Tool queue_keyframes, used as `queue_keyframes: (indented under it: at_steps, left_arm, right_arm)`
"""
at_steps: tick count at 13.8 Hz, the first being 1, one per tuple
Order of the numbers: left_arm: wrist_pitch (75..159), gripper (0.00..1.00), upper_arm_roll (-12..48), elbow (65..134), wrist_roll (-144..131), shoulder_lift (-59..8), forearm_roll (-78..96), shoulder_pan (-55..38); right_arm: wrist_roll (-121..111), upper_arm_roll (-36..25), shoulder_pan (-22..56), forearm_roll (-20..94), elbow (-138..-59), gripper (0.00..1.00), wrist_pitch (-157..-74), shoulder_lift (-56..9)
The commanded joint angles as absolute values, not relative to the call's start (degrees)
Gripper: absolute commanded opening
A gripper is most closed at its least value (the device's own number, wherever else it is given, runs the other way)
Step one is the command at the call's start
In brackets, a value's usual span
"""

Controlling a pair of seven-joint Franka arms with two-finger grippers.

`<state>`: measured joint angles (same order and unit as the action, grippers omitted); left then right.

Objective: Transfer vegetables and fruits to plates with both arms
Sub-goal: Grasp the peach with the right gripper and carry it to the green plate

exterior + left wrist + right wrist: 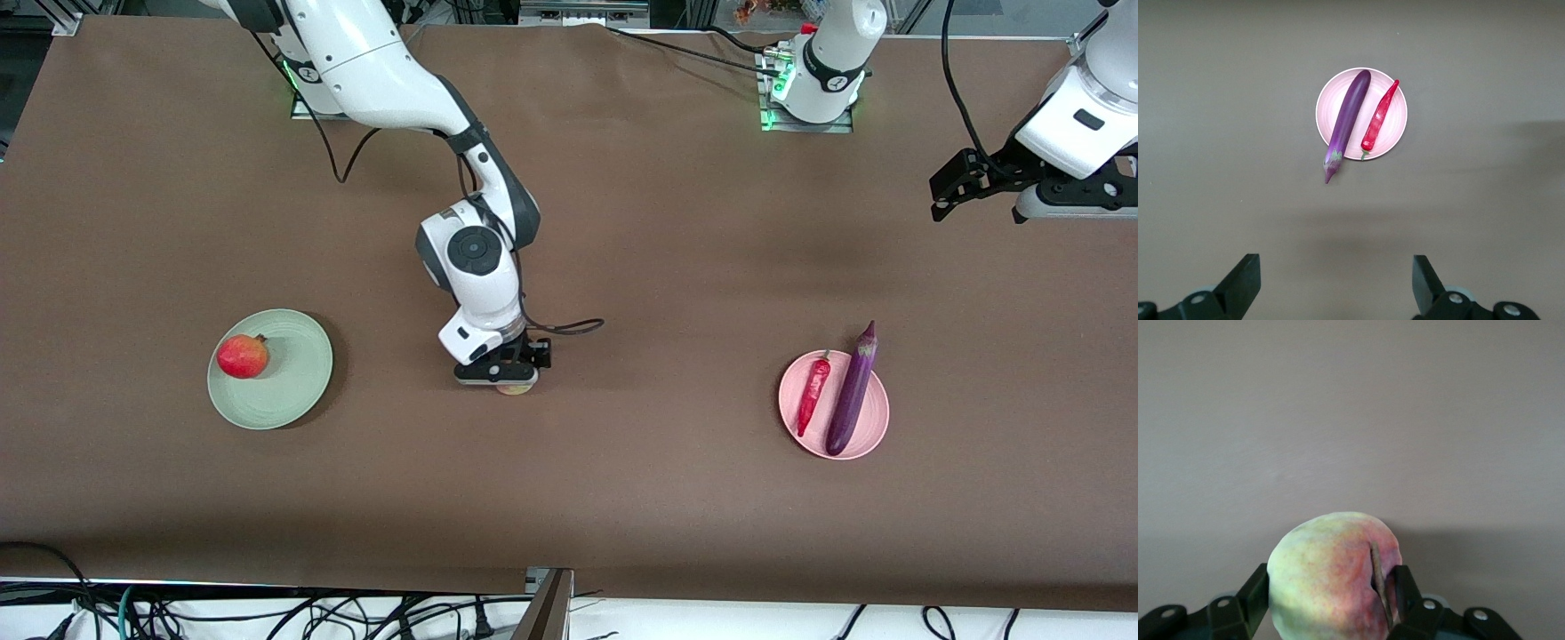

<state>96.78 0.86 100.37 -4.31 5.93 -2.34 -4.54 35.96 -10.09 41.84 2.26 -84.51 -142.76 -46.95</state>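
Note:
My right gripper point(508, 373) is low at the middle of the table, shut on the yellowish-pink peach point(516, 388). In the right wrist view the peach point(1335, 577) fills the gap between both fingers point(1255, 597). The deep red fruit point(242, 356) lies on the mint green plate point(293, 391) toward the right arm's end. The purple eggplant point(852, 391) and the red chili point(813, 393) lie side by side on the pink plate point(876, 418) toward the left arm's end. My left gripper point(947, 191) waits open and empty, up in the air; its wrist view shows the pink plate point(1331, 100), eggplant point(1348, 123) and chili point(1379, 117) below.
The brown table cover point(622, 267) is bare between the two plates except where my right gripper holds the peach low over it. Cables point(267, 613) hang along the table edge nearest the front camera. The arm bases point(813, 89) stand at the farthest edge.

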Motion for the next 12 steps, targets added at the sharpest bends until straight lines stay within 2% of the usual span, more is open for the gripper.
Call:
queue_keyframes:
  at_steps: [1,3,7,9,12]
  left_arm:
    - [94.76,1.00,0.44,97.84,-4.74,3.70,-2.11,-5.97]
    - [92.82,1.00,0.44,94.84,-4.75,1.68,-2.11,-5.89]
    - [92.81,1.00,0.44,94.48,-4.75,1.41,-2.11,-5.80]
    - [92.81,1.00,0.26,94.31,-4.75,0.97,-2.02,-5.45]
    - [92.81,1.00,0.18,94.31,-4.75,0.97,-2.02,-5.36]
  right_arm:
    - [31.22,-9.23,37.02,2.90,-84.99,0.39,-133.36,-40.71]
    - [23.33,-9.32,32.19,7.00,-84.99,0.39,-124.85,-37.46]
    - [1.45,-9.76,18.59,10.90,-84.99,0.39,-109.63,-34.10]
    - [-3.49,-9.67,14.08,10.90,-85.25,0.39,-106.19,-34.54]
    - [-9.13,-9.23,7.06,11.33,-85.52,0.39,-106.87,-38.30]
